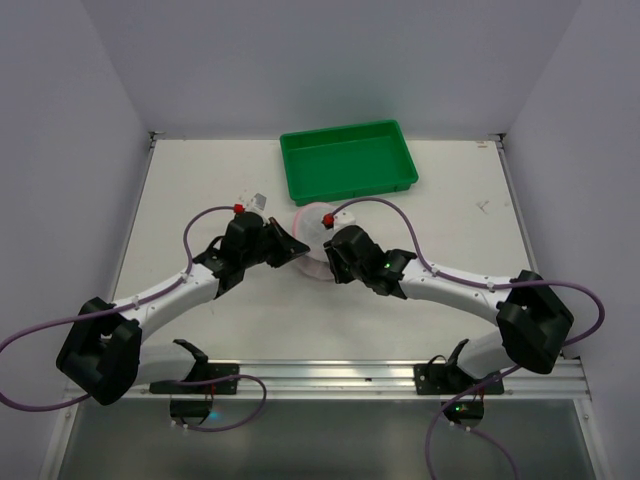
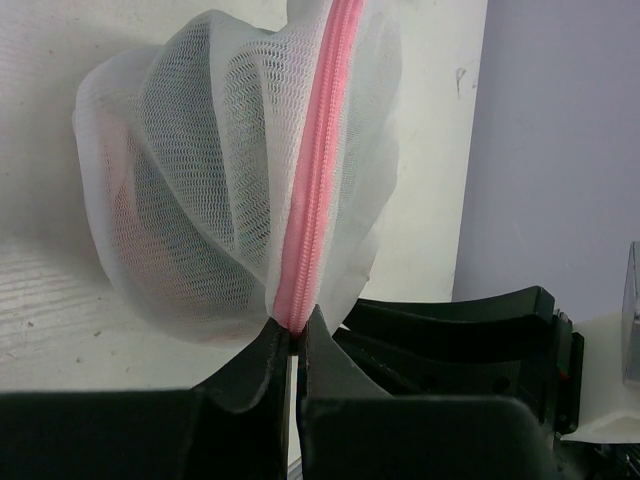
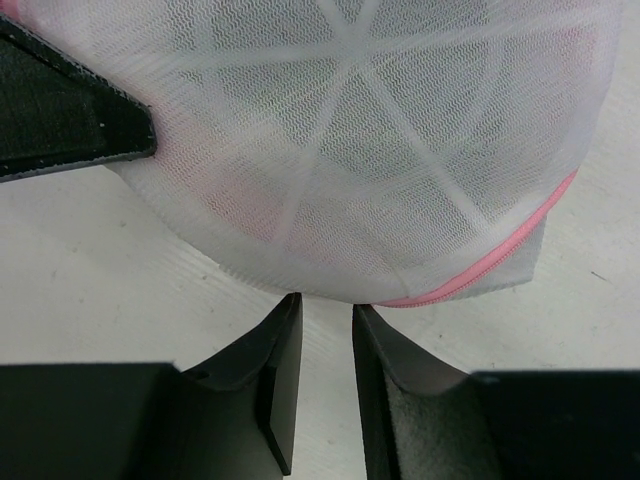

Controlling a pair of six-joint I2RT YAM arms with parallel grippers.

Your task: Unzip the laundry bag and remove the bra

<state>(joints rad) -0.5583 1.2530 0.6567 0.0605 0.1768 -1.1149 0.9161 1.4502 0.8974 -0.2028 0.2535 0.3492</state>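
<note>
On the table [image 1: 250, 320], between my two arms, just on the near side of the green tray [image 1: 348, 160] and apart from it:

Item 1. Laundry bag [image 1: 312, 230], round, white mesh with white ribs meeting at the centre of one face [image 3: 380, 140]. A pink zipper [image 2: 318, 160] runs along its rim and is closed along the length I can see. A pinkish patch [image 3: 235, 195] and greyer shades show through the mesh. I cannot tell what they are. No print or brand on any visible face.

Item 2. My left fingers [image 2: 285, 345], clenched on the bag's zipper edge, pinching the pink tape at its lower end. From above they reach the bag from its left [image 1: 283, 247].

Item 3. My right fingers [image 3: 290, 330], parted by a narrow gap with bare table showing between them. Their tips sit right under the bag's hem, with nothing held. From above they stand at the bag's right [image 1: 335, 250].

Item 4. Small white piece at my left gripper, too small to read or make out.
</note>
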